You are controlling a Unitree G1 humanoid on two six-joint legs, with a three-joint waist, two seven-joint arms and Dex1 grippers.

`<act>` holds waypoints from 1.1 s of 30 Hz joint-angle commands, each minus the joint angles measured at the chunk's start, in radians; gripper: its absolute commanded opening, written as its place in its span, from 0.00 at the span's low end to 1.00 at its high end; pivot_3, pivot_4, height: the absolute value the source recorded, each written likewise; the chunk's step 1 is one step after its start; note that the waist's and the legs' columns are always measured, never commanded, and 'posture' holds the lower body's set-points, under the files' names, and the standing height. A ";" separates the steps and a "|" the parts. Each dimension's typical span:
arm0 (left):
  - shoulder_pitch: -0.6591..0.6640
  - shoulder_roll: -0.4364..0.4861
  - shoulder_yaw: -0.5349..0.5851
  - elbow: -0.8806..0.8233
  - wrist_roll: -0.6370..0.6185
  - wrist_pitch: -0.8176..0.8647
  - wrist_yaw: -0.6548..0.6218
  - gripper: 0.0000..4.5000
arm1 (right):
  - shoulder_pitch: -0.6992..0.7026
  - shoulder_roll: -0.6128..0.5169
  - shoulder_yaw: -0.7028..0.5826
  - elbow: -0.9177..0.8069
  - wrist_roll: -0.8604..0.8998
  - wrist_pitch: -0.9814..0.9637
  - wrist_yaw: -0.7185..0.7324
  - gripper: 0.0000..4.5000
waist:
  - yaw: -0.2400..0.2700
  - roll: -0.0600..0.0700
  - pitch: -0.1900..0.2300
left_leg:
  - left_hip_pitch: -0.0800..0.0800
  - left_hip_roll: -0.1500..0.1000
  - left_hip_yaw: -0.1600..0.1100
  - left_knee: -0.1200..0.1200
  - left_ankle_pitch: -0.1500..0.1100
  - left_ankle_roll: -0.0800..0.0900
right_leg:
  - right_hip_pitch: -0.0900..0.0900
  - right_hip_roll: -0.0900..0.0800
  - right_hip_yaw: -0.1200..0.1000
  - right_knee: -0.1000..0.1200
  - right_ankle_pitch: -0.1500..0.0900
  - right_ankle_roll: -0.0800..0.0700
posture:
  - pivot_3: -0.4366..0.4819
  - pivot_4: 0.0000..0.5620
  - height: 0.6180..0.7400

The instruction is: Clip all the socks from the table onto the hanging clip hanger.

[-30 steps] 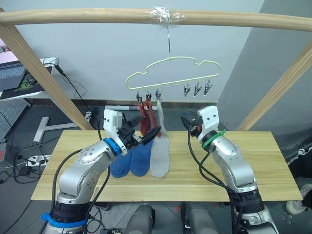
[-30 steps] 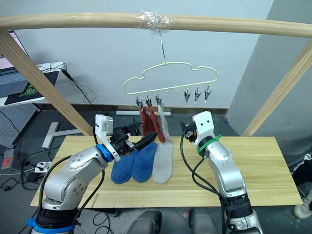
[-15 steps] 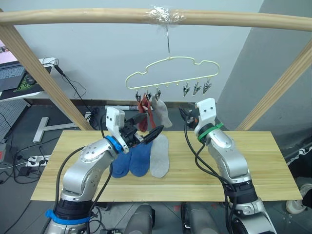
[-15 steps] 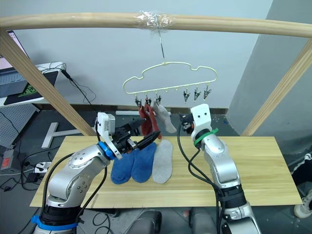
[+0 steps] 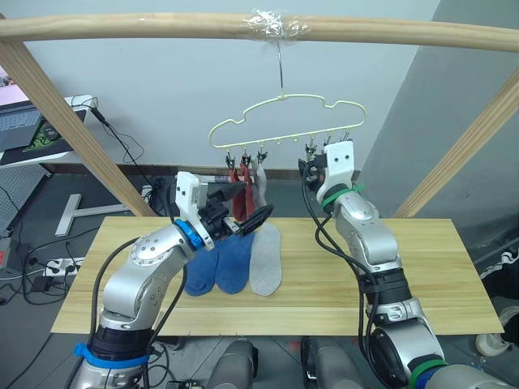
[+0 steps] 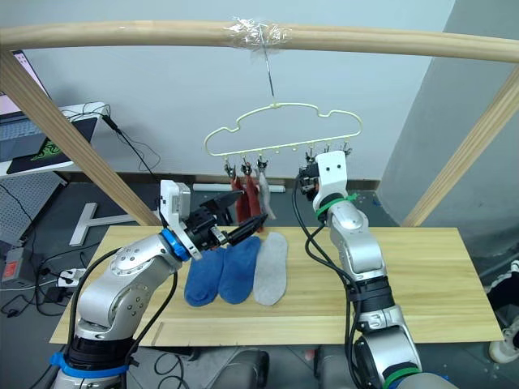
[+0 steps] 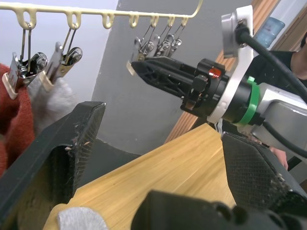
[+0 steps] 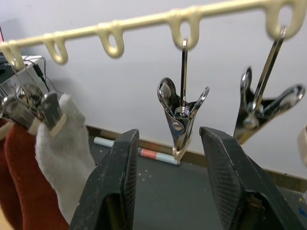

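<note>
The clip hanger (image 5: 285,121) hangs by its hook from the wooden pole (image 5: 259,29) above the tabletop (image 5: 405,267). Its three clips nearest the robot's left hold two rust red socks (image 5: 238,197) and one light grey sock (image 8: 64,158), all dangling just under the hanger. The three clips (image 5: 328,144) on the hanger's other side are empty.

The right gripper (image 8: 168,158) is raised to the hanger, its jaws spread with the nearest empty clip (image 8: 181,120) between the two fingers (image 8: 115,182), not touching either that can be seen. In the left wrist view its black fingertip sits just beside that group of empty clips.

The left gripper (image 5: 243,207) hovers below the hanger's filled clips, jaws spread wide and pinching nothing, its fingers close to the hanging red socks.

Below the hanger, flat on the tabletop, lie two blue socks (image 5: 217,267) side by side, and a second light grey sock (image 5: 265,259) touching the blue pair on the side toward the right arm.
</note>
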 commanded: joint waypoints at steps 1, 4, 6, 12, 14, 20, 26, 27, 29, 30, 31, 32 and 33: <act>-0.014 -0.003 0.016 -0.060 -0.017 0.000 0.007 1.00 | -0.030 0.003 0.011 -0.026 -0.001 -0.045 0.013 0.47 | -0.001 0.000 0.000 | 0.000 0.000 0.000 0.000 0.000 0.000 | 0.000 0.000 0.000 0.000 0.000 0.000 | 0.52 0.33 1.00; -0.022 -0.002 0.018 -0.075 -0.020 0.008 0.006 1.00 | -0.030 0.006 0.011 -0.032 0.002 -0.044 0.015 0.47 | -0.001 0.000 0.000 | 0.000 0.000 0.000 0.000 0.000 0.000 | 0.000 0.000 0.000 0.001 0.000 0.000 | 0.52 0.33 1.00; -0.033 -0.001 0.018 -0.081 -0.021 0.010 0.004 1.00 | -0.032 0.008 0.012 -0.032 0.003 -0.047 0.017 0.47 | -0.001 0.000 0.000 | 0.000 0.000 0.000 0.000 0.000 0.000 | 0.000 0.000 0.000 0.001 0.000 0.000 | 0.52 0.34 1.00; -0.081 -0.007 0.025 -0.079 -0.029 0.021 0.014 1.00 | -0.051 0.022 0.013 -0.017 0.007 -0.062 0.021 0.47 | -0.002 0.000 0.000 | 0.000 0.000 0.000 0.000 0.000 0.001 | 0.000 0.000 0.000 0.001 0.000 0.000 | 0.52 0.35 1.00; -0.098 -0.005 0.030 -0.079 -0.037 0.026 0.016 1.00 | -0.063 0.025 0.008 -0.004 0.008 -0.066 0.022 0.47 | -0.003 0.000 0.000 | 0.001 0.000 0.000 0.000 0.000 0.001 | 0.000 0.000 0.000 0.001 0.000 0.000 | 0.52 0.35 1.00; -0.109 0.005 0.044 -0.081 -0.047 0.033 0.014 1.00 | -0.084 0.027 -0.003 0.024 0.015 -0.080 0.023 0.47 | -0.004 0.000 0.000 | 0.000 0.000 0.000 0.000 0.000 0.000 | 0.000 0.000 0.000 0.001 0.000 0.000 | 0.53 0.36 1.00; -0.110 0.006 0.048 -0.081 -0.047 0.029 0.012 1.00 | -0.108 0.032 -0.007 0.052 0.016 -0.095 0.025 0.47 | -0.004 0.000 0.000 | 0.001 0.000 0.000 0.000 0.000 0.001 | 0.000 0.000 0.000 0.002 0.000 0.000 | 0.53 0.37 1.00; -0.110 0.006 0.049 -0.082 -0.049 0.030 0.013 1.00 | -0.108 0.033 -0.007 0.053 0.015 -0.095 0.025 0.47 | -0.004 0.000 0.000 | 0.000 0.000 0.000 0.000 0.000 0.001 | 0.000 0.000 0.000 0.002 0.000 0.000 | 0.53 0.37 1.00; -0.113 0.004 0.049 -0.082 -0.052 0.030 0.017 1.00 | -0.111 0.034 -0.009 0.058 0.015 -0.098 0.024 0.47 | -0.004 0.000 0.000 | 0.001 0.000 0.000 0.000 0.000 0.001 | 0.000 0.000 0.000 0.002 0.000 0.000 | 0.53 0.37 1.00; -0.114 0.004 0.050 -0.084 -0.054 0.030 0.019 1.00 | -0.112 0.035 -0.010 0.059 0.015 -0.099 0.023 0.47 | -0.004 0.000 0.000 | 0.000 0.000 0.000 0.000 0.000 0.001 | 0.000 0.000 0.000 0.002 0.000 0.000 | 0.53 0.37 1.00; -0.114 0.003 0.050 -0.085 -0.055 0.029 0.020 1.00 | -0.113 0.035 -0.011 0.061 0.015 -0.100 0.023 0.47 | -0.004 0.000 0.000 | 0.001 0.000 0.000 0.000 0.000 0.001 | 0.000 0.000 0.000 0.002 0.000 0.000 | 0.53 0.37 1.00; -0.114 0.003 0.051 -0.085 -0.056 0.030 0.020 1.00 | -0.113 0.035 -0.012 0.061 0.015 -0.100 0.023 0.47 | -0.004 0.000 0.000 | 0.000 0.000 0.000 0.000 0.000 0.001 | 0.000 0.000 0.000 0.002 0.000 0.000 | 0.53 0.37 1.00; -0.114 0.002 0.051 -0.086 -0.057 0.029 0.020 1.00 | -0.114 0.035 -0.012 0.062 0.015 -0.102 0.022 0.47 | -0.004 0.000 0.000 | 0.000 0.000 0.000 0.000 0.000 0.001 | 0.000 0.000 0.000 0.002 0.000 0.000 | 0.53 0.37 1.00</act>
